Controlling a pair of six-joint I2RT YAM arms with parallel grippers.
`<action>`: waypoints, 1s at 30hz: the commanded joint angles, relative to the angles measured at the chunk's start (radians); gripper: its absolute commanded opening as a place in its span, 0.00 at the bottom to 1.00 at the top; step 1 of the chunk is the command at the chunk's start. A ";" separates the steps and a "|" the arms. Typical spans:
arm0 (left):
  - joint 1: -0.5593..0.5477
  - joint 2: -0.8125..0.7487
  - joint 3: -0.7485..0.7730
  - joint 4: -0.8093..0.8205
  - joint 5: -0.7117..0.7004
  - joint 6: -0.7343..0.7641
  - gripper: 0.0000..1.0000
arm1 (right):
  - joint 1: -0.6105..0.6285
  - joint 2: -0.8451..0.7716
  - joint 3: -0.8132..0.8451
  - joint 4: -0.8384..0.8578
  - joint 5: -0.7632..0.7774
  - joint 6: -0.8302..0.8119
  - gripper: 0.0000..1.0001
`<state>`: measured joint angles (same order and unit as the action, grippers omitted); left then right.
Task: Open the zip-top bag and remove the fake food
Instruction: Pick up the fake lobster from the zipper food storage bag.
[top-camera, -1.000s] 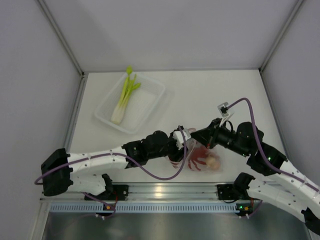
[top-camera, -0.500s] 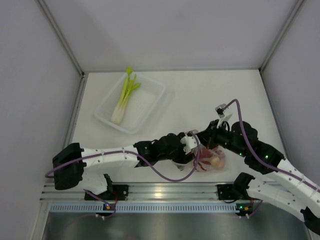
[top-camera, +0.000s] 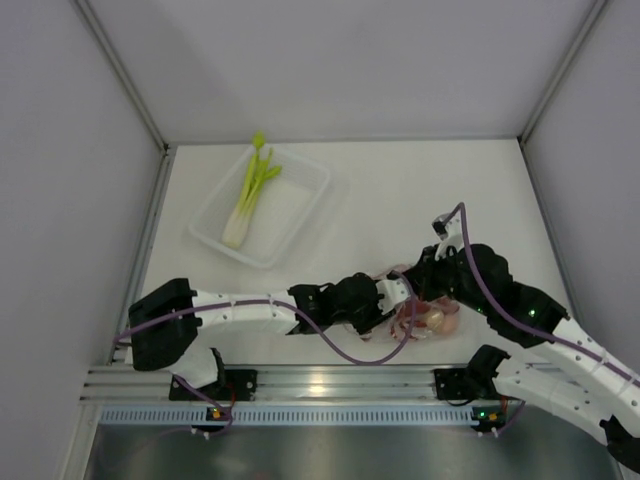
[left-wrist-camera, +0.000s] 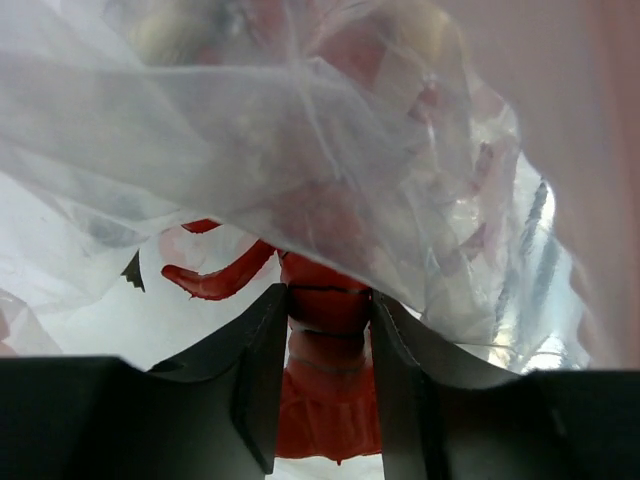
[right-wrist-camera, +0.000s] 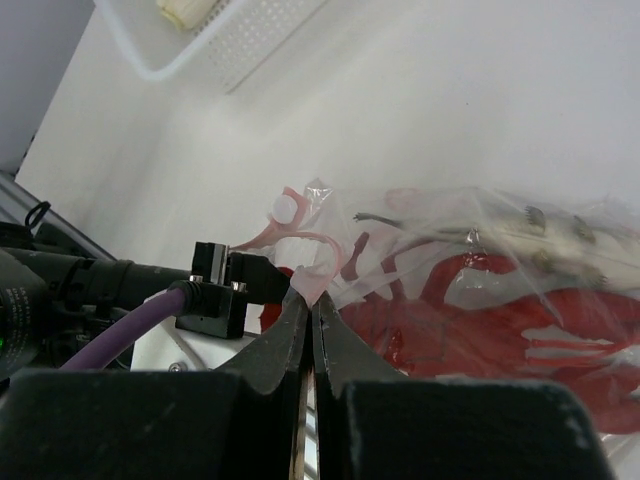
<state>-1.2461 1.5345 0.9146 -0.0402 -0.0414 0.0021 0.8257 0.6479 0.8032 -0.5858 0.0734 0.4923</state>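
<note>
Two end effectors share one job: the left end effector (left-wrist-camera: 328, 296) sits narrow around the lobster (left-wrist-camera: 327, 352), fingers against both sides of its tail, apparently reaching in through the mouth of the bag (right-wrist-camera: 480, 250) to draw it out. The right end effector (right-wrist-camera: 310, 300) is pinched tight on the bag's pink lip (probably anchoring it against that pull). The bag rests on the desk (top-camera: 400, 190) between the arms, and the leek (top-camera: 250, 190) lies in the tray (top-camera: 300, 215), well apart.
</note>
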 joint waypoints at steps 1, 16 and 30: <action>-0.018 0.055 0.012 -0.015 0.037 0.006 0.37 | 0.020 -0.019 0.033 0.238 -0.149 0.061 0.00; -0.026 0.136 -0.074 0.154 0.051 -0.093 0.58 | 0.020 -0.022 0.021 0.245 -0.158 0.071 0.00; -0.052 0.150 -0.083 0.212 -0.069 -0.146 0.01 | 0.020 -0.021 0.016 0.218 -0.129 0.052 0.00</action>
<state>-1.2919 1.6970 0.8482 0.2173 -0.0956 -0.1268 0.8219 0.6437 0.7738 -0.6128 0.1032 0.4931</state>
